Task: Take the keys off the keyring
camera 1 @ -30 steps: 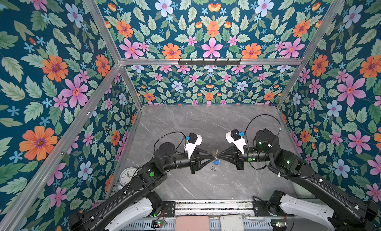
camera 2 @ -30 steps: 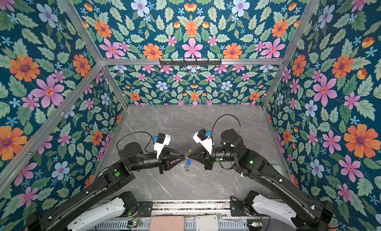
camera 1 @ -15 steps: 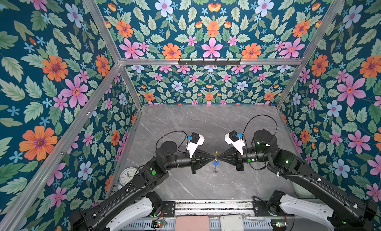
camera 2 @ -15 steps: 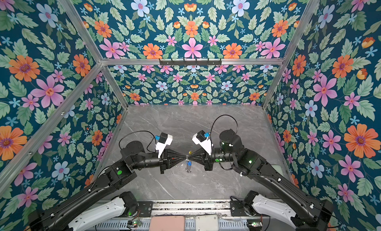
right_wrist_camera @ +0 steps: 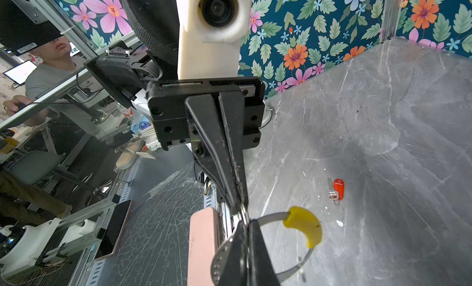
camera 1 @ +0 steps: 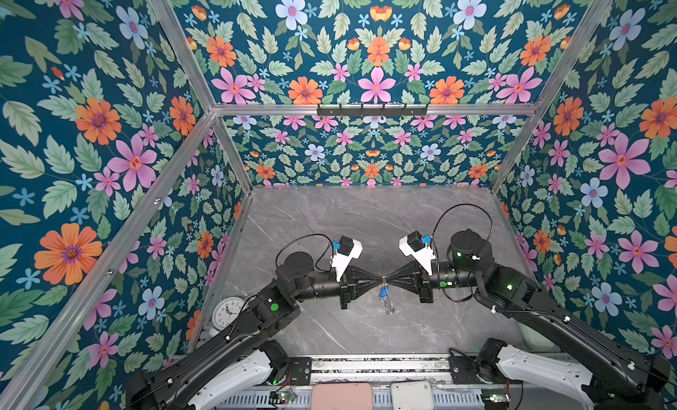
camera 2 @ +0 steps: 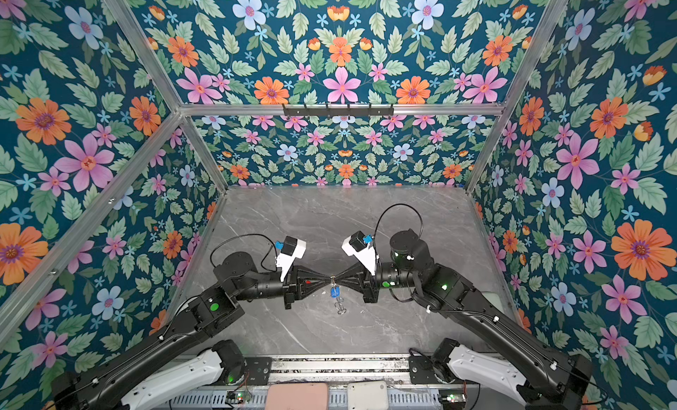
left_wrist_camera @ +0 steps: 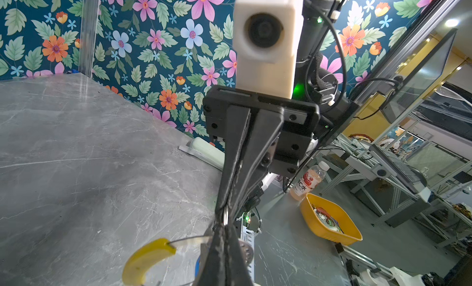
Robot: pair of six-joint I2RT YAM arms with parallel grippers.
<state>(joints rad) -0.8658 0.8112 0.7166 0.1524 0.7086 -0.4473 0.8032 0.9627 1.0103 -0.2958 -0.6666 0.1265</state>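
Note:
In both top views my two grippers meet tip to tip above the middle of the table, the left gripper [camera 1: 380, 280] and the right gripper [camera 1: 387, 280]. The keyring [right_wrist_camera: 304, 259], a thin grey ring with a yellow segment [right_wrist_camera: 304, 226], hangs from them. My right gripper [right_wrist_camera: 246, 227] is shut on its grey band. My left gripper [left_wrist_camera: 224, 229] is shut on a small silver loop [left_wrist_camera: 225, 217] at the ring's top. The blue key [camera 1: 383, 291] dangles below the tips. The red key [right_wrist_camera: 336, 189] lies loose on the table.
A small white clock [camera 1: 229, 311] stands at the table's left edge. A pink flat device [camera 1: 342, 397] and a white box [camera 1: 410, 394] lie on the front rail. Floral walls close in three sides. Off the table are a yellow bowl [left_wrist_camera: 329, 220] and a bottle [left_wrist_camera: 307, 180].
My left gripper's jaws have closed at the top of the ring. The right gripper has stayed shut, and the tips still meet at the same spot.

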